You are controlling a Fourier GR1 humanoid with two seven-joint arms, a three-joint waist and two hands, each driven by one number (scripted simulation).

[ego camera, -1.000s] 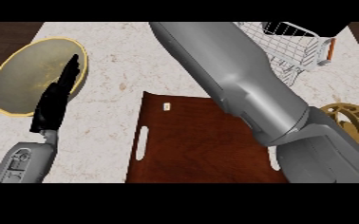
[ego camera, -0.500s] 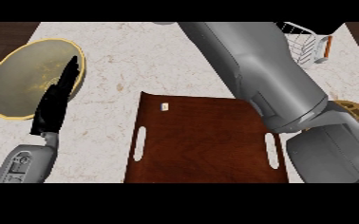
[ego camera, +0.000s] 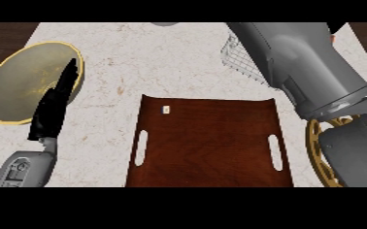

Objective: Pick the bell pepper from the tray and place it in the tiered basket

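pepper nowhere in sight, tray bare but for a small white thing. left robot hand flat, fingers straight, left of tray. right robot hand hidden past basket, can't tell grip. best lowering straight into basket.

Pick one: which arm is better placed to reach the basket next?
Right. The right forearm stretches across the wire basket at the upper right, its robot hand out of view. The left robot hand rests open over the plate at the far left, away from the basket.
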